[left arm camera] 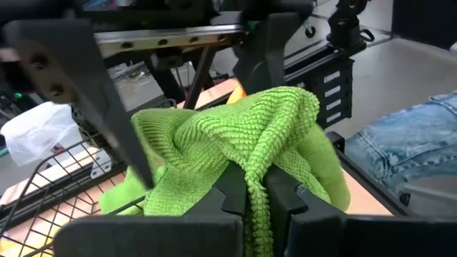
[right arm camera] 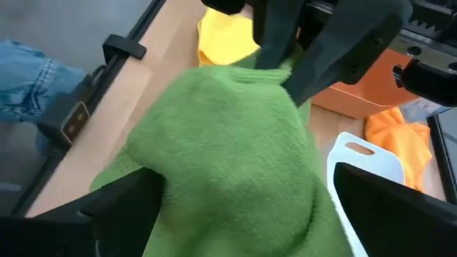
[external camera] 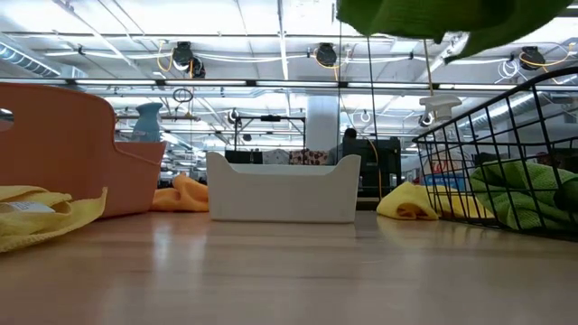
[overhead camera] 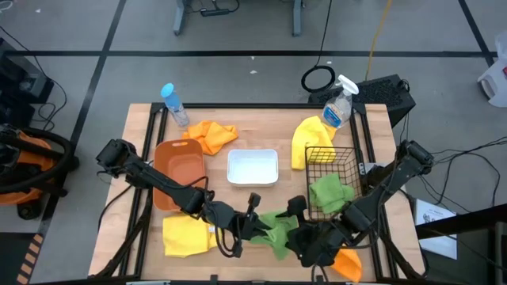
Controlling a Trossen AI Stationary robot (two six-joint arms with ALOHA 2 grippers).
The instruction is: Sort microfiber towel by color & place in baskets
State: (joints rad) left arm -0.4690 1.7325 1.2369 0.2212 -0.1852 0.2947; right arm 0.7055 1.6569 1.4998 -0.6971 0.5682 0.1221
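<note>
1 green towel (overhead camera: 276,228) bunched, lifted off the counter near its front edge, pinched in the left pincer (overhead camera: 255,226). 2nd green towel (overhead camera: 330,192) crumpled inside the black wire basket (overhead camera: 321,157). Yellow towel (overhead camera: 187,235) flat beside the orange-brown tub (overhead camera: 179,168). Another yellow towel (overhead camera: 307,138) behind the wire basket. Orange towel (overhead camera: 212,135) behind the tub. Another orange towel (overhead camera: 347,264) at the front edge. White tub (overhead camera: 253,167) upright, central.

The light wooden table (overhead camera: 261,131) holds an orange-brown plastic tub (overhead camera: 176,165), a white plastic tub (overhead camera: 253,168), a black wire basket (overhead camera: 331,170), fuzzy yellow cloths (overhead camera: 187,236), two orange cloths (overhead camera: 212,135) and two bottles (overhead camera: 174,103).
</note>
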